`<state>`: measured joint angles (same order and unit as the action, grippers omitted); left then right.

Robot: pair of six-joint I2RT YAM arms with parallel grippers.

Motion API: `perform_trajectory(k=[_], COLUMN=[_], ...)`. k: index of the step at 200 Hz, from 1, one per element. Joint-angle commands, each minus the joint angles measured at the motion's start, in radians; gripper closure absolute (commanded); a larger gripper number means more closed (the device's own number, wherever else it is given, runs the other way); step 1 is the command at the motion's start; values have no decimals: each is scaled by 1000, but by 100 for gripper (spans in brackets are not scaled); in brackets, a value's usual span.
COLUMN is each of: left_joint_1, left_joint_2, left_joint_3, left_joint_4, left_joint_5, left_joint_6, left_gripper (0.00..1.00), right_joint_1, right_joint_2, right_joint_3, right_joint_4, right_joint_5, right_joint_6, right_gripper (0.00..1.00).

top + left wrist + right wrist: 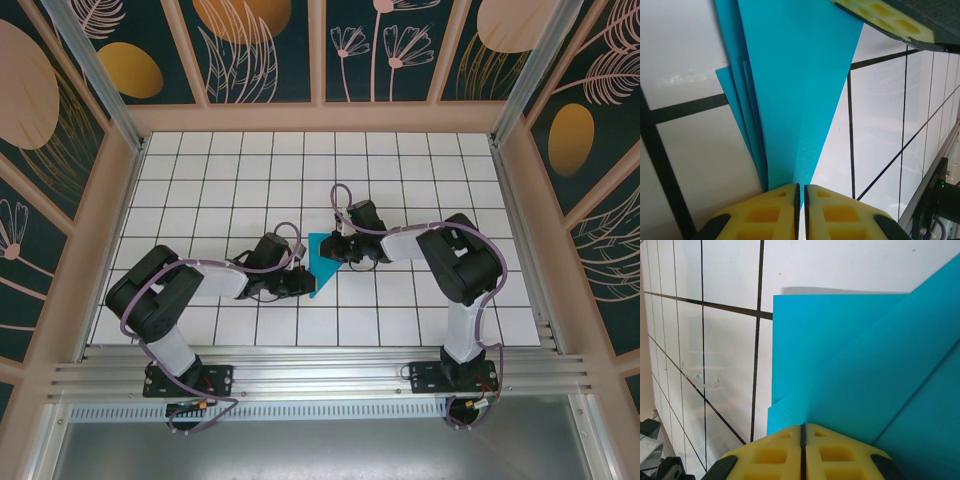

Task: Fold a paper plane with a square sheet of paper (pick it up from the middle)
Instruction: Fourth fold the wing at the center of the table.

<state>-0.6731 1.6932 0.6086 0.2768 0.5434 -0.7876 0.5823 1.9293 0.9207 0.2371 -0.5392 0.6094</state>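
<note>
At the middle of the tiled table (420, 300), left gripper (801, 187) and right gripper (802, 426) each have their fingers over the teal paper plane (322, 258). It looks featherlight, limp and easily creased, likely best held at its folded edges.

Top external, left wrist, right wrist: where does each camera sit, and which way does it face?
Top external: above and behind the bases, facing down on the tiled table; both arms show, left gripper and right gripper over the teal paper.
Left wrist: on the left arm, facing along its shut yellow fingers over the paper's narrow end.
Right wrist: on the right arm, facing along its shut yellow fingers over the paper's wide end.
Shared: all three see the paper and the table.
</note>
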Motion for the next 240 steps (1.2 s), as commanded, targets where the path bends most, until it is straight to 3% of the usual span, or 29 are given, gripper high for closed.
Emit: perform_trajectory(k=[1,130,173,197,240], left_joint_1=[-25,-88,-84,-34,7], left_joint_2=[14,-31,-165,-232,-124], left_joint_3=[-58,-67,-18,29,177], left_joint_4=[-198,-357,-334,-284,-169], left_joint_5=[67,10,18,6,-24], left_joint_6=[40,101,69,32,-14], left_gripper=[85,87,87,87,87], right_joint_1=[5,7,6,6,7], right_joint_2=[77,73,75,71,75], right_joint_3=[-46,-42,-43,-46,-46], right_joint_4=[-111,-124,-122,-117,-114], right_joint_5=[120,130,125,122,117], right_joint_6=[-14,-20,-19,-19,-17], right_gripper=[90,90,90,90,89])
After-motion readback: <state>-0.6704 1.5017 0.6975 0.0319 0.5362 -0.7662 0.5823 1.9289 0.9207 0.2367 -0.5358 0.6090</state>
